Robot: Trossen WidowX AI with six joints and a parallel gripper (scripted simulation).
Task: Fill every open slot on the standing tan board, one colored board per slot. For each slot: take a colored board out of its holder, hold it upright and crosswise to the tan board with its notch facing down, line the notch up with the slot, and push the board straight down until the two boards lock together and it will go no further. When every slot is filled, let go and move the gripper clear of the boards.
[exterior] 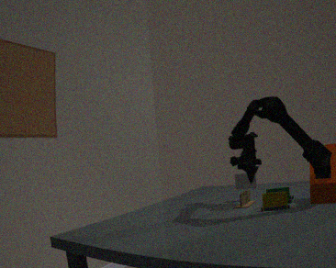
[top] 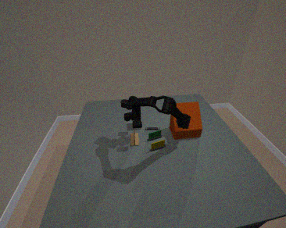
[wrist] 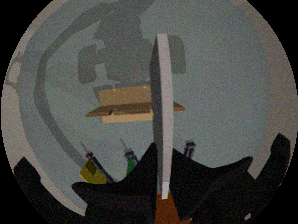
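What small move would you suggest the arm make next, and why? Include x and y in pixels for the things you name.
I'd probably ease the grey board (top: pixel 129 126) (exterior: pixel 240 181) (wrist: pixel 167 100) down slightly, checking alignment: it is gripped upright, crosswise above the tan board (top: pixel 134 140) (exterior: pixel 245 198) (wrist: pixel 132 107), but hides any slot beneath it in the wrist view.
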